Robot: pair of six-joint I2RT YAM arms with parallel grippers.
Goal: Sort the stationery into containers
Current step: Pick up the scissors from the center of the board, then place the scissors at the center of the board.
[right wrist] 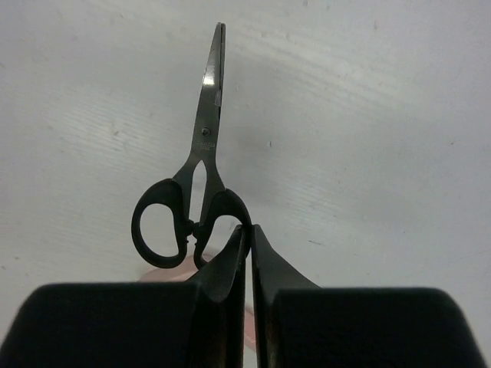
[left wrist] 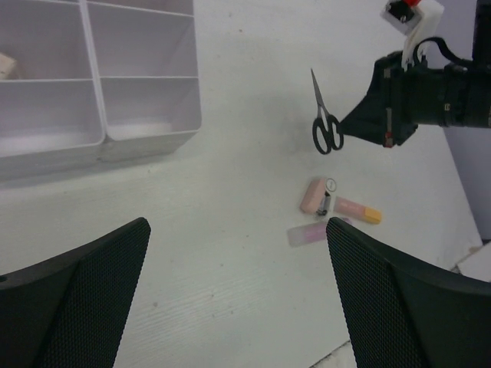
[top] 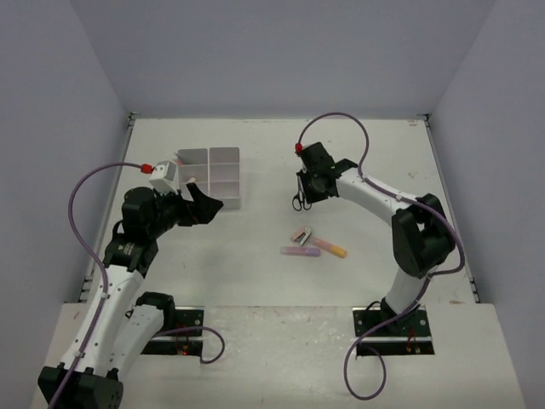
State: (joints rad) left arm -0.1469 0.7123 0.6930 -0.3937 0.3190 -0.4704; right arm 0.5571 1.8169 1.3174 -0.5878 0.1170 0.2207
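Note:
My right gripper (top: pixel 305 189) is shut on one handle loop of the small black-handled scissors (right wrist: pixel 196 176) and holds them with the blades pointing away; they also show in the top view (top: pixel 301 202) and the left wrist view (left wrist: pixel 325 123). The white six-compartment tray (top: pixel 238 183) stands at the far left. My left gripper (top: pixel 209 204) is open and empty just in front of the tray, over bare table (left wrist: pixel 238 230). A pink stapler (top: pixel 300 235), a pink-orange marker (top: pixel 329 248) and a purple marker (top: pixel 300 251) lie together mid-table. No pens are in view.
A small pale eraser (left wrist: pixel 6 65) lies in one tray compartment at the left edge of the left wrist view. A small dark metal part shows on the pink stapler (left wrist: pixel 312 195). Grey walls enclose the table on three sides.

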